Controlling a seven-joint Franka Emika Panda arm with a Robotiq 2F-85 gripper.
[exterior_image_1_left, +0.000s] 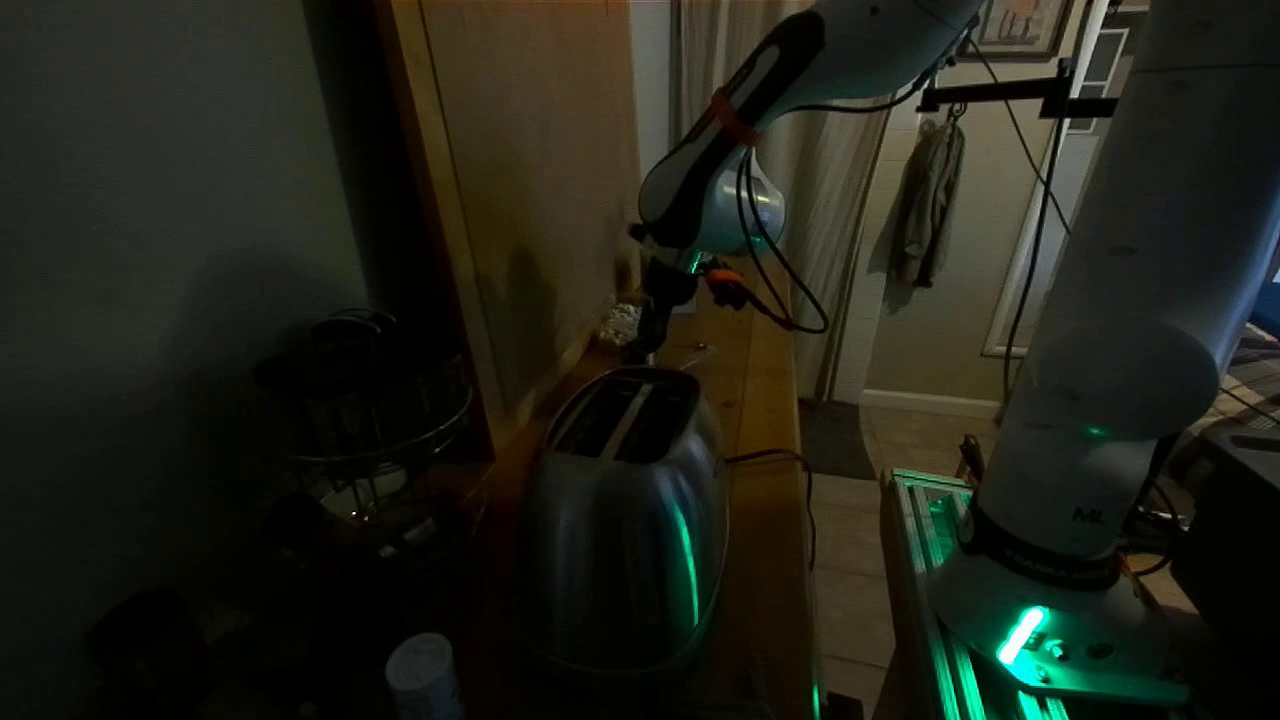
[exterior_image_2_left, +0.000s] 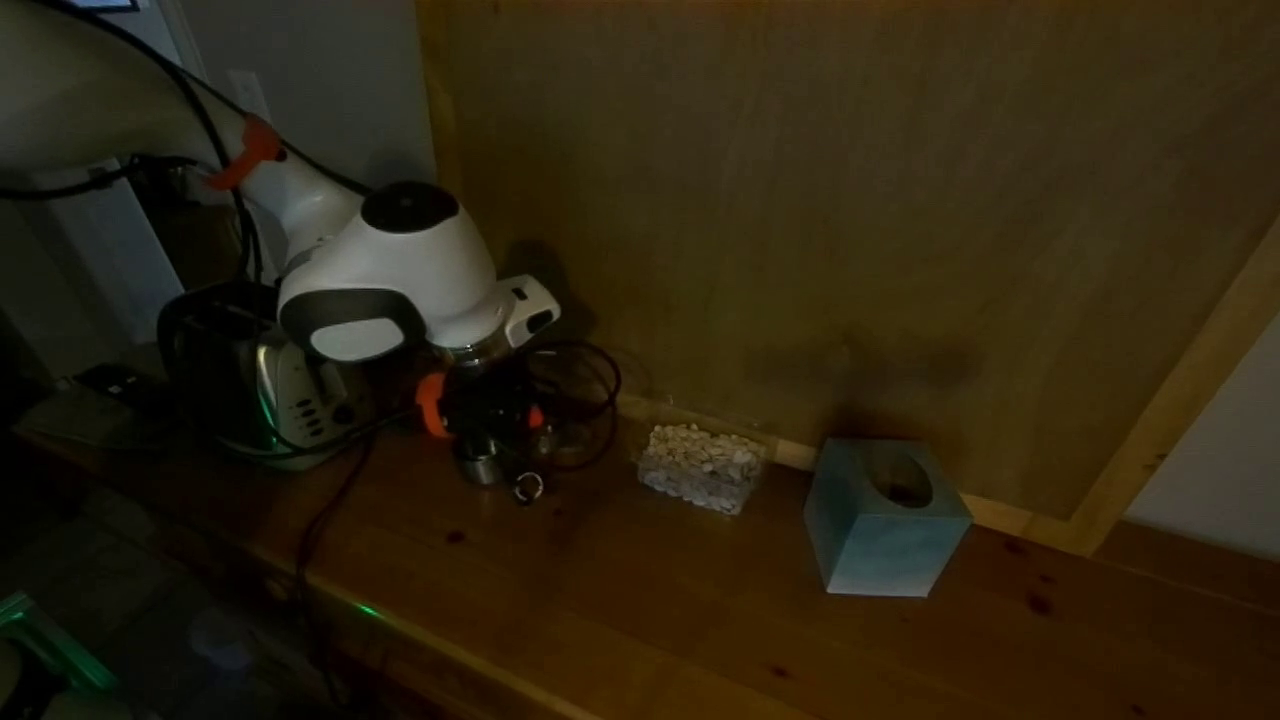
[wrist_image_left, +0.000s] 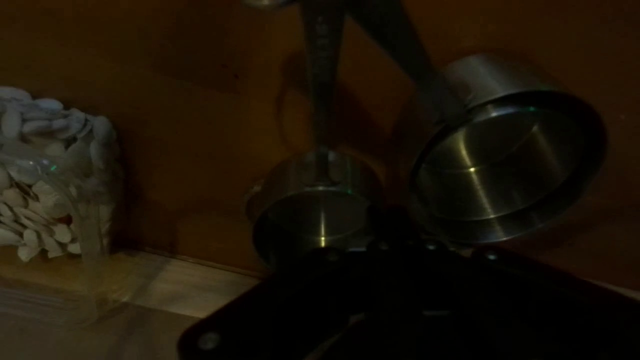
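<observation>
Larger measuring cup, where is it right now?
In the wrist view, the larger measuring cup is on the picture's right side, beside the smaller cup and near the gripper.

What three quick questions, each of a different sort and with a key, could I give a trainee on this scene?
1. Multiple choice: which of these is the gripper nearest?
a) the garment on the wall hook
b) the metal measuring cups
c) the robot's base

2. True or false: in an exterior view, the clear pack of pale pieces lies between the gripper and the blue box.

3. Count: how many long slots show in the top of the toaster?

Key
1: b, they are right at the fingers in the wrist view.
2: True.
3: Two, side by side.
</observation>
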